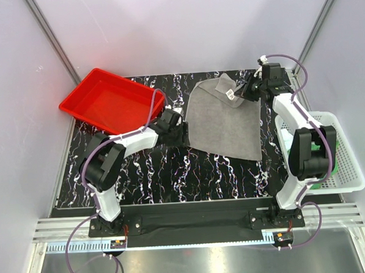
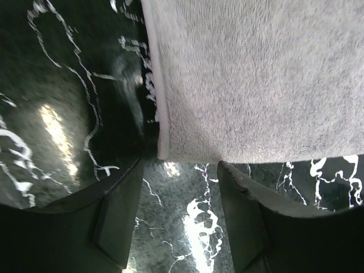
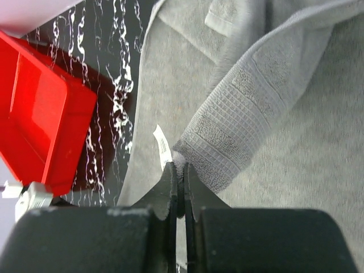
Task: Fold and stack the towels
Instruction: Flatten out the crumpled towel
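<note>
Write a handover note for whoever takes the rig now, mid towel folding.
Left gripper: open, holding nothing, fingertips just short of the grey towel at its near-left corner.
Right gripper: shut on the towel's far corner, beside the label.
Towel lies mostly flat on the table, centre-right. Red tray far left. White mesh basket on the right shows a green cloth; other towels not visible.
Done: nothing folded or stacked.
Left: fold the grey one, then the others, and stack.
</note>
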`<state>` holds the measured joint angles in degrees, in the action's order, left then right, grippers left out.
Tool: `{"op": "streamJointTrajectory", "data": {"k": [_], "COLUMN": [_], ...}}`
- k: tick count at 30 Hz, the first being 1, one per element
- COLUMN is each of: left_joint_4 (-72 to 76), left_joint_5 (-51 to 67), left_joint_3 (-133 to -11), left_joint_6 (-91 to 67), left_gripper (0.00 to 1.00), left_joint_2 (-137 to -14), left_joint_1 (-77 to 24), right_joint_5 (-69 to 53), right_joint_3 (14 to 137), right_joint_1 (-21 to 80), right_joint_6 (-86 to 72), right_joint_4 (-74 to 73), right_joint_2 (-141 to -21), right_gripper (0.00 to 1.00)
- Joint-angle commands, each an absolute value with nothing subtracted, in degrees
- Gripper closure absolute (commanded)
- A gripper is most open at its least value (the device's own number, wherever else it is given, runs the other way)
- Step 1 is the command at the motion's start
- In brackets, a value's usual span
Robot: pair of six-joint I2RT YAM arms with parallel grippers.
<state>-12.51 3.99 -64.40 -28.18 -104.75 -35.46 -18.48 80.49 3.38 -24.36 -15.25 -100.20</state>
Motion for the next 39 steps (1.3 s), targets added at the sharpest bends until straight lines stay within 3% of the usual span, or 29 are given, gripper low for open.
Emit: {"op": "streamJointTrajectory", "data": {"k": [1,2,3,5,10,17,18,21,26,31,37,38,39], "left_joint_4": [-8.3,-8.3,-9.0,-12.7,-34.0,-38.5,-36.8,-29.4,-22.0,-14.5,-13.2,-12.8,-12.4], "left_joint_5": [6.3,6.2,5.7,3.4,-8.5,-5.0,-3.8,-5.9,-4.1,-1.2,1.7,2.1,3.1], "left_joint_3": [-63.3,-62.6,-62.2,-61.6,-53.1,-45.3,-45.9,-49.8,-63.0,-66.6,-70.8,-70.7,-70.1], "left_joint_6": [-30.7,-31.2,-31.8,-33.5,-40.4,-45.9,-45.0,-41.2,-33.7,-33.4,-33.7,-33.7,-33.8], "left_gripper": [0.45,0.73,0.88,1.0,1.0,0.96,0.79,0.44,0.35,0.28,0.32,0.5,0.62], "left_joint_2": [-104.5,-104.4,-104.1,-100.9,-81.8,-65.1,-64.3,-68.9,-90.4,-98.3,-108.4,-109.3,-109.4], "left_joint_1": [-36.3,-36.4,-36.3,-36.4,-39.6,-41.3,-41.2,-40.9,-39.4,-37.5,-34.5,-34.5,-34.5], "right_joint_5": [-18.5,-18.6,-18.6,-19.2,-15.8,-20.6,-20.7,-20.0,-20.5,-20.7,-21.1,-21.4,-21.5], "right_joint_3": [77.3,75.7,74.9,73.7,73.7,58.8,57.9,57.3,61.6,62.8,62.3,62.1,62.1], "right_joint_1": [3.5,3.4,3.5,3.5,3.5,3.9,3.9,3.9,3.9,4.0,3.9,3.9,3.9], "right_joint_6": [-25.7,-25.8,-26.5,-27.0,-30.0,-33.5,-33.2,-31.6,-30.5,-30.1,-30.4,-30.4,-30.5], "right_joint_4": [-14.9,-14.9,-14.9,-16.2,-30.4,-27.6,-26.5,-24.4,-24.1,-23.3,-21.7,-21.5,-21.5], "right_joint_2": [-95.5,-94.8,-94.4,-93.3,-90.7,-81.7,-80.6,-80.9,-83.8,-86.0,-87.8,-87.9,-87.8], "right_gripper": [0.98,0.98,0.99,0.99,1.0,1.0,1.0,1.0,1.0,1.0,1.0,1.0,1.0]}}
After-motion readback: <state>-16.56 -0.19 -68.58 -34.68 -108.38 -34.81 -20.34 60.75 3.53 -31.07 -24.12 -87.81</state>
